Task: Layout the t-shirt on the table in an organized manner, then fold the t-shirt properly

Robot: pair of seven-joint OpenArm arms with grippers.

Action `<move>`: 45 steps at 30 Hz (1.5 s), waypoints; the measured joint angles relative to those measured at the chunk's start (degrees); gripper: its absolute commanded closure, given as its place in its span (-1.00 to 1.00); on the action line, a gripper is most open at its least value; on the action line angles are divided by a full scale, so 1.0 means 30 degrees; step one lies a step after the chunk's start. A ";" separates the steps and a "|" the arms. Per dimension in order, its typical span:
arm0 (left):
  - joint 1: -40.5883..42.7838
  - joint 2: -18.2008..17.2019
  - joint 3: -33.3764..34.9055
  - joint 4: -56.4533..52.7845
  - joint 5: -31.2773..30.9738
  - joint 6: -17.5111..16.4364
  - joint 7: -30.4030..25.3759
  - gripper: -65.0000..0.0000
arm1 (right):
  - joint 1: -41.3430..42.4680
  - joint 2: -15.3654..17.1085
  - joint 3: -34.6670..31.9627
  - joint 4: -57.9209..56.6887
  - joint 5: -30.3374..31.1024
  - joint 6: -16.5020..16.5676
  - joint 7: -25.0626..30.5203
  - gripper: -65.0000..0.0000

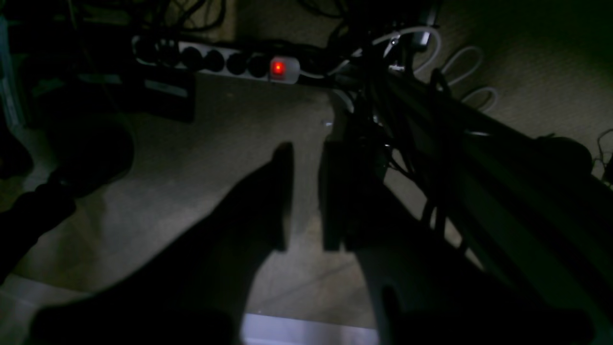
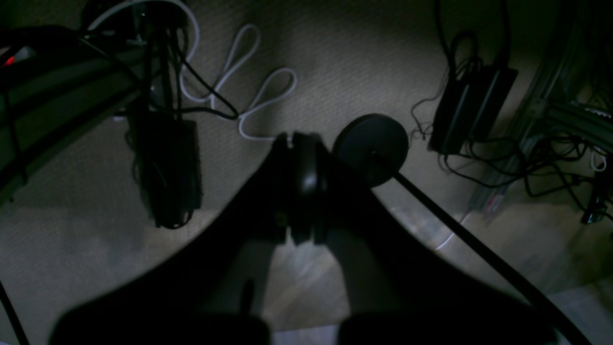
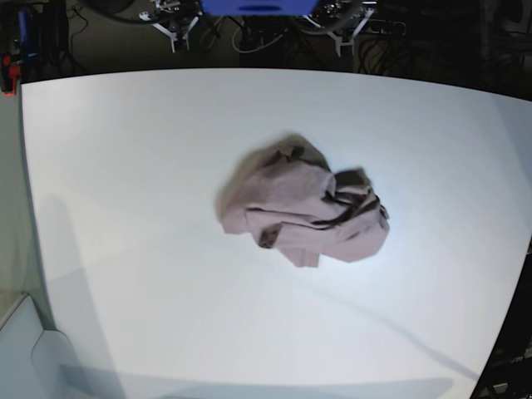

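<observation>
Shirt point(image 3: 303, 214) crumpled mid-bench point(image 3: 125, 166), untouched, not yet laid out. Both arms parked off bench over floor: left fingers point(image 1: 306, 196) slightly apart, empty; right fingers point(image 2: 301, 187) closed, empty.

Dusty-pink short-sleeved cotton t-shirt point(image 3: 303, 212) lies crumpled in a loose heap, unfolded, folds overlapping and darker creases showing, near the middle of the large plain white table point(image 3: 150, 166), well clear of every edge.
</observation>
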 measured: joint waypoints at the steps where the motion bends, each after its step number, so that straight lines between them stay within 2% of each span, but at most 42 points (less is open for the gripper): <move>1: 0.0007 0.0000 0.0000 0.0007 0.0000 0.0000 -0.0007 0.67 | 0.0007 0.0007 0.0000 0.0000 0.0007 0.0000 0.0000 1.00; 9: 0.0597 0.0000 0.0000 0.0029 -0.0007 0.0007 -0.0087 0.67 | -0.0036 0.0073 -0.0044 0.0000 0.0000 0.0000 0.0022 1.00; 15: 0.0554 0.0000 -0.0015 0.0066 -0.0015 0.0007 -0.0153 0.67 | -0.0379 0.0940 -0.0095 0.0036 -0.0073 -0.0007 0.0291 1.00; 18: 0.0998 -0.0029 -0.0044 0.0138 -0.0007 0.0000 -0.0408 0.67 | -0.0743 0.0984 -0.0087 0.0015 -0.0058 -0.0124 0.0138 1.00; 23: 0.2521 -0.0758 -0.0044 0.0007 -0.0036 0.0000 0.0036 0.67 | -0.1173 0.0736 -0.0095 0.0000 -0.0066 -0.0124 0.0138 1.00; 28: 0.2208 -0.1173 -0.0087 0.0262 -0.0087 0.0066 -0.0306 0.67 | -0.1370 0.0838 -0.0095 0.0029 -0.0066 -0.0131 0.0219 1.00; 41: 0.1843 0.0306 -0.0007 0.1231 -0.0736 0.0007 -0.0044 0.67 | -0.2535 0.0838 -0.0036 0.2805 -0.0058 -0.0131 0.0321 1.00; 45: 0.1960 0.0109 0.0000 0.1741 -0.0750 -0.0007 -0.0627 0.67 | -0.3031 0.0838 -0.0036 0.3045 -0.0058 -0.0131 0.0087 1.00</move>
